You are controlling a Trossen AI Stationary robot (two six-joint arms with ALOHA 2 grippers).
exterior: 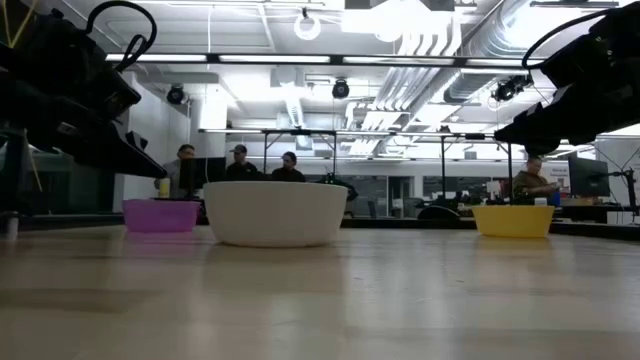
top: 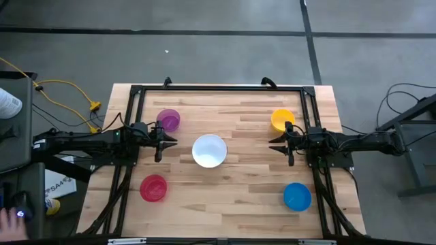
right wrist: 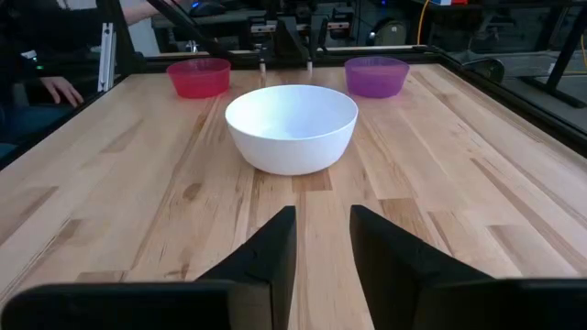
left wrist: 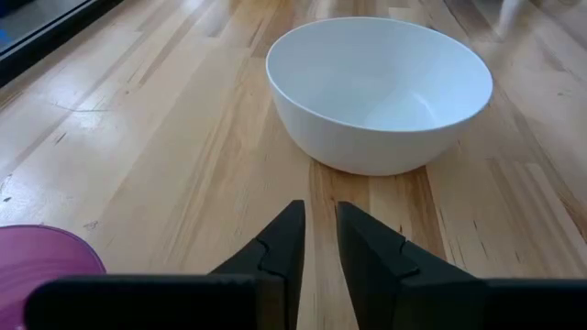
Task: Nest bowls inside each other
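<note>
Five bowls rest upright on their bases on the wooden table. The white bowl (top: 209,150) (left wrist: 379,92) (right wrist: 292,126) is in the middle. The purple bowl (top: 168,120) stands at the far left, the red-pink bowl (top: 153,188) at the near left, the yellow bowl (top: 282,120) at the far right and the blue bowl (top: 297,197) at the near right. My left gripper (top: 172,141) (left wrist: 321,220) hovers left of the white bowl, pointing slantwise down toward it, with a narrow gap between its fingers and nothing in it. My right gripper (top: 274,144) (right wrist: 323,225) mirrors it from the right, slightly open and holding nothing.
A black frame (top: 218,88) runs around the table's work area. A person's hand (top: 10,218) shows off the table at the near left. Bare wood lies between the white bowl and each gripper. People sit in the room beyond the far edge.
</note>
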